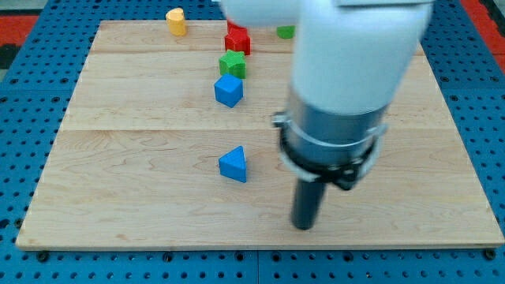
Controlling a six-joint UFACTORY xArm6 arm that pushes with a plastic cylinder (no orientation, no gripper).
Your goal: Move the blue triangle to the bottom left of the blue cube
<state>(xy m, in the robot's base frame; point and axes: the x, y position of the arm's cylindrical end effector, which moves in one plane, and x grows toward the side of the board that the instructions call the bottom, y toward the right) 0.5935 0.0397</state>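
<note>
So there's no pincer on this arm to call wide or narrow, just a dark rod, and my tip (304, 226) is down on the counter (126, 205) near the view's bottom, a bit right of center, touching nothing. Nearest thing is the blue triangle (233, 165), sitting well clear to the view's left of my tip and a little higher up. Straight up the view from it, well apart, is the blue cube (228, 91), and stacked in a loose line above that are a green block (233, 64) just beside the cube and a red block (237, 41) past it. There's another green piece (285, 31) half hidden behind my arm at the top, and a yellow block (176, 21) off in the top left corner. The triangle looks like a small, stiff, light block, so I'd guess it slides easily on the smooth wood but also spins if I hit it off-center or on a slanted face. No grabbing here anyway. My guess is I want to come around to its lower right side and press on the middle of a flat face, nudging it up and left so it ends below-left of the cube without bumping the cube itself.
</note>
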